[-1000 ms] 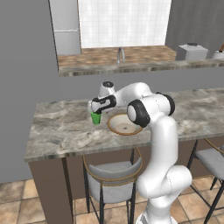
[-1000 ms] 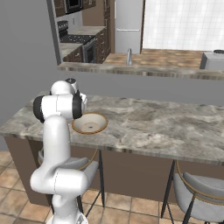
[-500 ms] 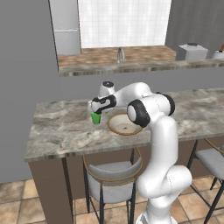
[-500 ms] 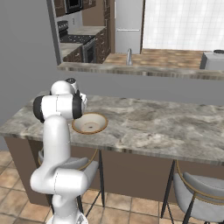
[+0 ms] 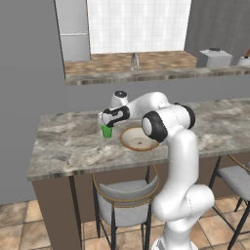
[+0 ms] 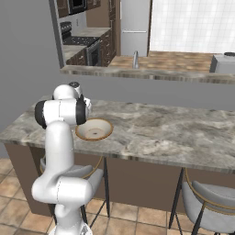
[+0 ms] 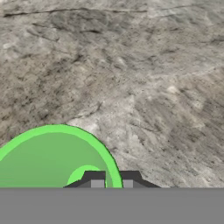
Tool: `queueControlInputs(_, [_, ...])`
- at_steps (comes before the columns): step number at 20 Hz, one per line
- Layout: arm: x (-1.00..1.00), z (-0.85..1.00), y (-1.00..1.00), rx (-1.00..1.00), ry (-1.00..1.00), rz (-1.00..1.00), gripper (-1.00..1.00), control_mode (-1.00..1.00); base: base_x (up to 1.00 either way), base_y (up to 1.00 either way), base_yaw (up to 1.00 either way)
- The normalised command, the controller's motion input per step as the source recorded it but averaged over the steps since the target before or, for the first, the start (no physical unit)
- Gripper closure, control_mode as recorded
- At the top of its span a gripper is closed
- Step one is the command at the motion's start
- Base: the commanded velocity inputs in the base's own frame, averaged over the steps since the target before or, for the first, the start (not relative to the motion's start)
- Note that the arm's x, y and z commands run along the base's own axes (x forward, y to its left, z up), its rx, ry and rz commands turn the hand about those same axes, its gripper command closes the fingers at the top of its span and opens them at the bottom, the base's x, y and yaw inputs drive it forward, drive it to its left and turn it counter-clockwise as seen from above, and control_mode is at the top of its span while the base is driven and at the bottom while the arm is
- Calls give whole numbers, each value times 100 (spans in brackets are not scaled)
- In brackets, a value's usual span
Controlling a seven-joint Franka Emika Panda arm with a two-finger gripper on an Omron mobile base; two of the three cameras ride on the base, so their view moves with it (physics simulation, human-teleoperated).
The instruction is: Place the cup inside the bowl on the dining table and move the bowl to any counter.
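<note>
The small green cup (image 5: 106,131) stands upright on the marble dining table (image 5: 63,146), just left of the bowl (image 5: 139,138). My gripper (image 5: 107,125) comes down on it from above. In the hand view the cup (image 7: 48,157) shows from above at the lower left, and my gripper (image 7: 111,180) is shut on its rim, with one fingertip (image 7: 94,180) inside and the other outside. The tan bowl (image 6: 94,129) with its cream inside sits empty by the table's near edge, right beside my arm.
Stools (image 5: 124,200) (image 6: 206,197) are tucked under the table's front. Behind the table runs a raised ledge with a counter, a faucet (image 5: 134,61) and a grey appliance (image 5: 213,57). The marble stretches bare to the right of the bowl (image 6: 160,128).
The fingers have closed from wide open onto the cup's rim. The arm, cup and bowl have stayed in place.
</note>
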Motion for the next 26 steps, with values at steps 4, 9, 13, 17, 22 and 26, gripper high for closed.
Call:
queueControlInputs(4, [0,0,0,0,0,0,100,-100,0,0,0])
queueControlInputs(9, [0,0,0,0,0,0,100,-100,0,0,0])
queueControlInputs(13, [0,7,0,0,0,0,100,-100,0,0,0])
queueControlInputs(17, [-3,25,0,0,0,0,100,-100,0,0,0])
queueControlInputs(22, [-9,29,0,0,0,0,100,-100,0,0,0])
queueControlInputs(26, [-20,27,-1,0,0,0,100,-100,0,0,0])
